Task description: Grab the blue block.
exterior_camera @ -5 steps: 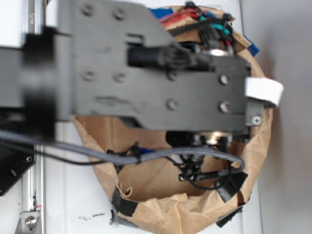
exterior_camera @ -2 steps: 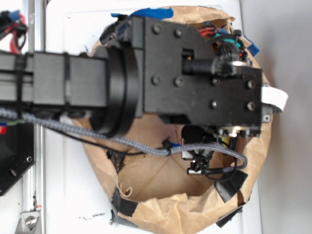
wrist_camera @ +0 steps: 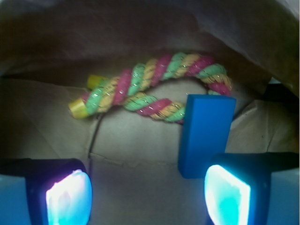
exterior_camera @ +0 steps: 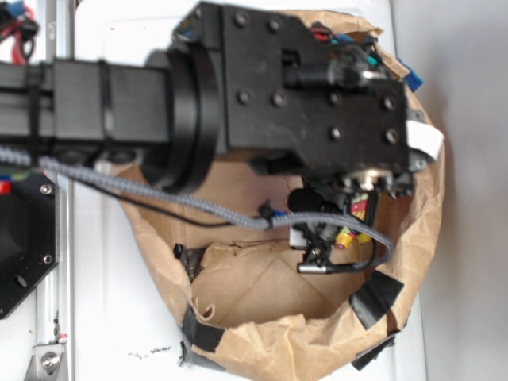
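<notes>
Wrist view: blue block [wrist_camera: 205, 135] just above open end effector [wrist_camera: 147, 194].

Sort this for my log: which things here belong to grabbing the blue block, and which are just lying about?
Job:
blue block, in front of the open gripper, nearer its right-hand pad
paper bag holding it

Lying about:
multicoloured rope, behind the block
black tape on the bag rim

A twisted rope toy of pink, green and yellow strands [wrist_camera: 154, 89] is seen at about 3 o'clock on the floor of a brown paper bag [exterior_camera: 262, 341]. Black tape patches [exterior_camera: 375, 298] are stuck at the bag's 5 and 7 o'clock rim.
</notes>
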`<state>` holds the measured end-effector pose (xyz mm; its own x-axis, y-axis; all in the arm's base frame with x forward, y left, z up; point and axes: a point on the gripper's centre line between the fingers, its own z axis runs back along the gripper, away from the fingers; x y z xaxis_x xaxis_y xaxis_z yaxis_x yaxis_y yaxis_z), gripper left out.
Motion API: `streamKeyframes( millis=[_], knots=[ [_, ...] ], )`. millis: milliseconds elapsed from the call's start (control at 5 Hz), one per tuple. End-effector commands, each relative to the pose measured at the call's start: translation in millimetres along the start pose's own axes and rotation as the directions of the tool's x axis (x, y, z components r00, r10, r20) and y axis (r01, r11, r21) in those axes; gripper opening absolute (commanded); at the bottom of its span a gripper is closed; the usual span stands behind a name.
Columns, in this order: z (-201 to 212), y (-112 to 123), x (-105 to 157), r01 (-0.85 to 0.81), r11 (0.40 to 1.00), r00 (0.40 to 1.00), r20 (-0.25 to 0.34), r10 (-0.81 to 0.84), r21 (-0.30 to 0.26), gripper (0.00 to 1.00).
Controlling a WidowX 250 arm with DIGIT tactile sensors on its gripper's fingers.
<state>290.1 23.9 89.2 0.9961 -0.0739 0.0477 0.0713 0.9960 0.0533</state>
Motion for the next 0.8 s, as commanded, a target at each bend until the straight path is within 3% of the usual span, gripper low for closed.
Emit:
streamKeyframes(
  millis=[0, 600],
  knots=[
    [2.0, 26.8, -7.7, 0.015, 0.999, 0.999, 0.037, -0.013, -0.05, 1.0],
    [-2.7, 33.9, 22.9, 0.023, 1.0, 0.998, 0.051, -0.022, -0.021, 1.0]
  ],
)
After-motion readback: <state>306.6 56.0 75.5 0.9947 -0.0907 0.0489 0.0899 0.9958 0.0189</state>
